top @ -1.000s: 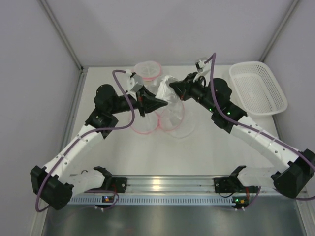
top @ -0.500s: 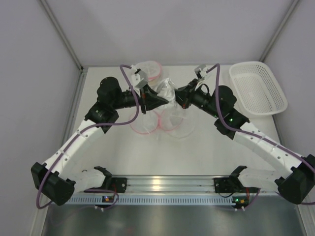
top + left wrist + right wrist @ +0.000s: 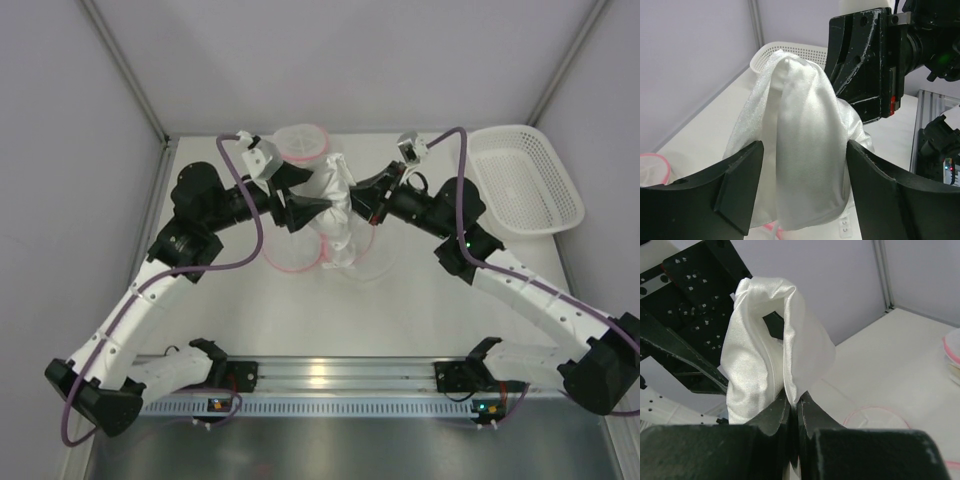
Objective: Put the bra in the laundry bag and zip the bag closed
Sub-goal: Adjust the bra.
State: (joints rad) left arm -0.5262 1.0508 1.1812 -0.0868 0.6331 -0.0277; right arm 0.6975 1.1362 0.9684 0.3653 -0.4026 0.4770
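Observation:
The bra [image 3: 335, 205] is white satin and hangs bunched above the middle of the table. My right gripper [image 3: 362, 200] is shut on its edge; in the right wrist view the bra [image 3: 765, 350] rises from the pinched right gripper [image 3: 794, 402]. My left gripper [image 3: 310, 212] faces it from the left, open. In the left wrist view the bra [image 3: 805, 140] hangs between the spread fingers [image 3: 735, 185] without being squeezed. The laundry bag [image 3: 292, 260], clear mesh with pink rims, lies on the table under the bra, partly hidden; its pink rim [image 3: 875, 417] shows below the right gripper.
A white plastic basket [image 3: 525, 180] stands at the back right. A round pink-rimmed mesh piece [image 3: 302, 143] sits at the back middle. The booth's walls close in the table on the left, back and right.
My left gripper has opened and let go of the bra, and its arm has drawn back a little to the left. The bra now hangs from the right gripper alone.

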